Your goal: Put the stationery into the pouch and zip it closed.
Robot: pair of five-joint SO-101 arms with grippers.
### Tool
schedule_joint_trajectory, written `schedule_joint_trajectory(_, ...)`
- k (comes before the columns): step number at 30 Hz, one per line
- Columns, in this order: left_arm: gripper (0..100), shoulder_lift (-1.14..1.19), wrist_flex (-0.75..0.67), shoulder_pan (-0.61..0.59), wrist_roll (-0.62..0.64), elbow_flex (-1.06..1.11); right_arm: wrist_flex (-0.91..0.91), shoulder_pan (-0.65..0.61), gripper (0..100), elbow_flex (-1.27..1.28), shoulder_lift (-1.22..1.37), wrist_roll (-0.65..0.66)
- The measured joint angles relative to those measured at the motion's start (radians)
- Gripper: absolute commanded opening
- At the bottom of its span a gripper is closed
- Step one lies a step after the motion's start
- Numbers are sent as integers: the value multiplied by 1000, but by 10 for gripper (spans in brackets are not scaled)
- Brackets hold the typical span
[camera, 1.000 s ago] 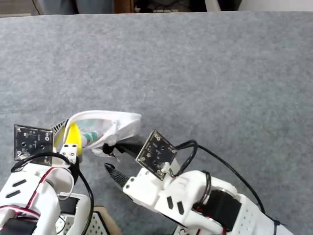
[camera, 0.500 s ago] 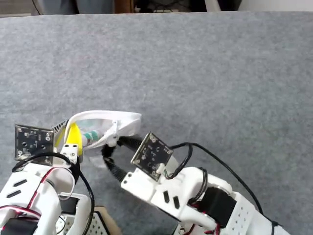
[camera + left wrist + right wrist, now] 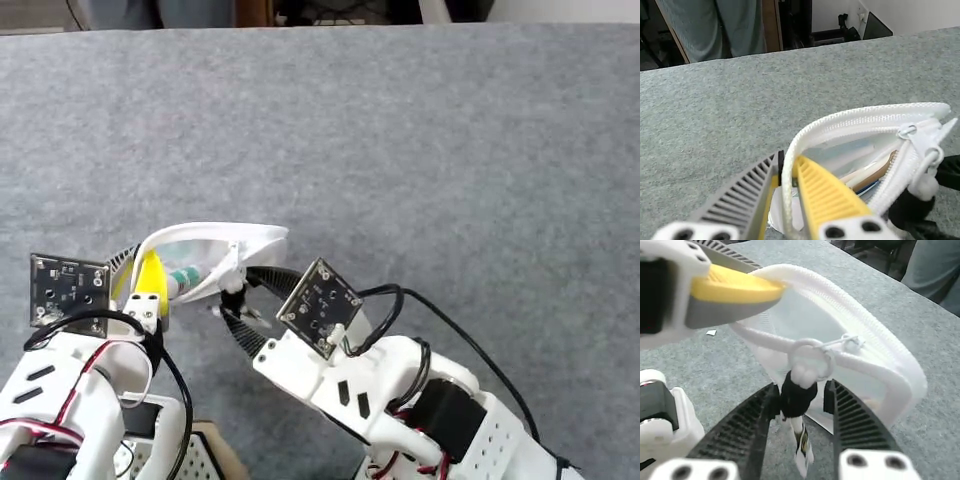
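Item: right claw, black ribbed fingers, parted and set one on each side of the black pull tag that hangs under the white bead and ring of the zip; a narrow gap shows on at least one side, so no grip is recorded. In the high view this claw sits at the near long side of the pouch, just beside the left arm's. Item: left claw, one yellow finger and one grey ribbed finger, closed on the white zip-edged rim at the pouch's end, rim pinched between them; high view places it at the pouch's left end. Item: white fabric pouch with a toothed white zip, held up above the bench with its mouth held agape, slider part-way along the opening. Contents: stationery, slim pen-like pieces in tan, white and blue, inside the pouch; a green-and-white piece shows through the mouth. Item: grey felt-covered bench, extending beyond the pouch to the far edge.
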Motion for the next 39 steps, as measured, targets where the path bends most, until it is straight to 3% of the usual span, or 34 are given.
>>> schedule_joint_trajectory(10,28,0,0,0,0,0,0,0,154,0,0,0)
schedule_joint_trajectory(15,28,0,0,0,0,0,-18,8,11,2,0,0)
schedule_joint_trajectory(30,28,0,0,0,0,0,-101,8,11,38,-8,0)
schedule_joint_trajectory(39,29,0,0,0,0,0,-35,12,11,-6,0,176)
